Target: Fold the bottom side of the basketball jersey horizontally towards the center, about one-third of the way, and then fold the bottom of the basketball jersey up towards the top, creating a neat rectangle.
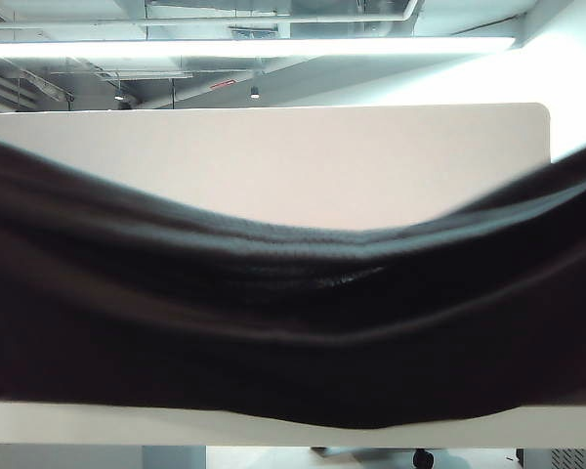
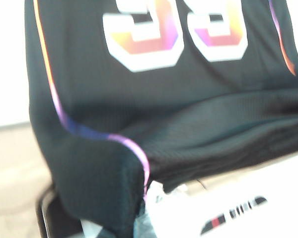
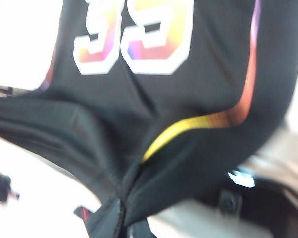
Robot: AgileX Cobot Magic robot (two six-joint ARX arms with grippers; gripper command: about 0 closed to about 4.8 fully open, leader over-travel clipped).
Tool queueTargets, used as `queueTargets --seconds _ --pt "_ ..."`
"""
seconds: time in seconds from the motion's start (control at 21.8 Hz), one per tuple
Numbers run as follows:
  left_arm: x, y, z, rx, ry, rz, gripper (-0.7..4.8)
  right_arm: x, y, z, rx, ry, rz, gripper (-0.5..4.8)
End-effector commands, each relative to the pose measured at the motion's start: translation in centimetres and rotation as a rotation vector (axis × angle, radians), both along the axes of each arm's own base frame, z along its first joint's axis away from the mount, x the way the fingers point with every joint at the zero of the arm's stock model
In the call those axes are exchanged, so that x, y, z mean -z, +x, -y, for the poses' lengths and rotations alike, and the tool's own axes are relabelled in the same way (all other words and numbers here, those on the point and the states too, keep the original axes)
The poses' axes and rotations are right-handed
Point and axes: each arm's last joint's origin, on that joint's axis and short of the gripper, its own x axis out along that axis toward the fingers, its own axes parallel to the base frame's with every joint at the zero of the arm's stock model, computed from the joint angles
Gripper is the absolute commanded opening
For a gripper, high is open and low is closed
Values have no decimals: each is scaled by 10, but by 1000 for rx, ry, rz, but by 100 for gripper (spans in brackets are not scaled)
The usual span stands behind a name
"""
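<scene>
The basketball jersey (image 1: 293, 322) hangs in the air as a broad black band right across the exterior view, sagging in the middle and rising toward both ends, with a pale upright panel showing above its drooping upper edge and a strip of the white tabletop below. Neither arm can be made out there; the cloth hides them.

From the left wrist, the left tool (image 2: 139, 213) sits at the near edge of the picture, clenched on a bunched corner of the jersey (image 2: 154, 104). The fabric spreads away from the tool, a purple-to-orange side stripe (image 2: 64, 121) runs out from the pinch point, and the white-edged gradient number (image 2: 176, 32) lies farther off, beyond a heavy fold.

From the right wrist, the right tool (image 3: 116, 218) is likewise clamped on a gathered corner of the jersey (image 3: 154, 99). The cloth fans out from the grip, a yellow-to-orange side stripe (image 3: 198, 121) curves away just past the tool, and the number (image 3: 136, 37) shows beyond it. Both wrist pictures are blurred, so the finger details are hard to tell.
</scene>
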Motion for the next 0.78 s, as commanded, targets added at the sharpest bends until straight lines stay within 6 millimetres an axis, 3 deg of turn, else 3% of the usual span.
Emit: queueTargets --seconds 0.05,0.14,0.23,0.37,0.6,0.64,0.73,0.78 --pt "-1 36 13 -2 59 147 -6 -8 47 -12 10 15 133 -8" --pt "5 68 18 -30 86 181 -6 -8 81 -19 17 -28 155 -8" --pt "20 116 9 -129 83 205 -6 -7 134 -24 32 -131 154 -8" --pt "36 156 -5 -168 -1 230 -6 -1 178 -29 38 -170 133 -8" --pt "52 208 -12 -144 -68 235 -4 15 222 -36 42 -192 124 4" --pt "54 214 -11 -142 -71 236 16 17 226 -36 43 -192 143 33" --pt "54 228 -10 -111 -49 269 190 15 233 -34 85 -206 210 202" --pt "51 231 -10 -95 -35 288 242 12 235 -29 108 -205 240 258"
